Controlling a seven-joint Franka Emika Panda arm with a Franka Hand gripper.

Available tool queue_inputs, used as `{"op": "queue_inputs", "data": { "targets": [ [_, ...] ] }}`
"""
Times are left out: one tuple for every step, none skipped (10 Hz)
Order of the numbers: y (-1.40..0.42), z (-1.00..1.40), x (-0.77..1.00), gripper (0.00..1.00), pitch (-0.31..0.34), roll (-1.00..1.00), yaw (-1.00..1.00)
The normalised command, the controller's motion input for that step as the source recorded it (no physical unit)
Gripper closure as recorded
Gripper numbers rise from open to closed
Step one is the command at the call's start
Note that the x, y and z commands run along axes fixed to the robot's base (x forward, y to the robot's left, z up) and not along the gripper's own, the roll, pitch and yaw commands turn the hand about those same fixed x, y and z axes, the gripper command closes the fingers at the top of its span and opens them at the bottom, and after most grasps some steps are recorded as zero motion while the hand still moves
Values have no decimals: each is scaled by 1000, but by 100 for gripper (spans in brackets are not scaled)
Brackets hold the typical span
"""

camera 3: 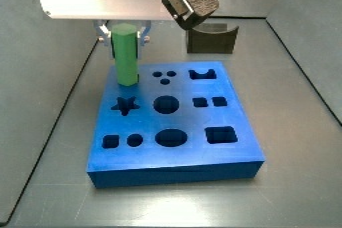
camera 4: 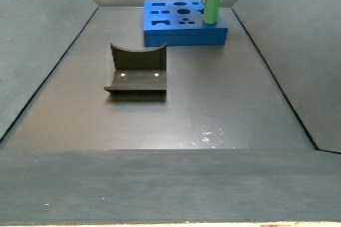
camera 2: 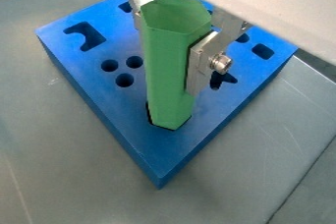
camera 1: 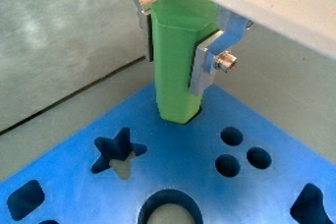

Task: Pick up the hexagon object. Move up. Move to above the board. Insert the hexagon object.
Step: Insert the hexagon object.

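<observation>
Closest to you in both wrist views, the gripper point(camera 2: 182, 39) has its silver fingers point(camera 2: 201, 59) clamped on the upper part of the hexagon object point(camera 2: 168, 66), which hangs upright with its lower end at or just above the corner region of the board point(camera 2: 98, 100); whether it has entered a hole you cannot tell from here. Treat the peg as rigid and probably light, a smooth plastic-looking piece that could slip or twist between flat pads, so the high grip across opposite flat faces looks right: it leaves the whole lower length free to go in. The board seems thick and heavy enough to stay put under a gentle push. Its cut-outs, a star point(camera 1: 118, 149), round holes point(camera 1: 231, 136) and a squarish notch point(camera 2: 82, 34), all look dark and empty. In a side view the peg point(camera 3: 124, 55) stands near the board's far left corner, above the star. Farther off, the fixture point(camera 4: 135, 72) sits well apart on the floor, holding nothing.
</observation>
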Motion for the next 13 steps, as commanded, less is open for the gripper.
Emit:
{"op": "queue_inputs", "data": {
  "targets": [
    [0,-717,0,100,-126,-26,0],
    [109,-1000,0,100,-46,-49,0],
    [163,-1000,0,100,-31,0,0],
    [189,-1000,0,100,-20,0,0],
    [151,-1000,0,100,-20,0,-11],
    [131,-1000,86,100,0,0,0],
    [91,-1000,171,100,-17,0,0],
    [0,0,-40,100,-71,0,0],
    [0,0,-3,100,-9,0,0],
    [-143,-680,-200,100,-369,229,-66],
    [-129,-1000,-346,100,-180,20,-97],
    [-66,-1000,-371,100,-29,0,-89],
    [0,-1000,-180,100,-9,0,-37]
  ]
}}
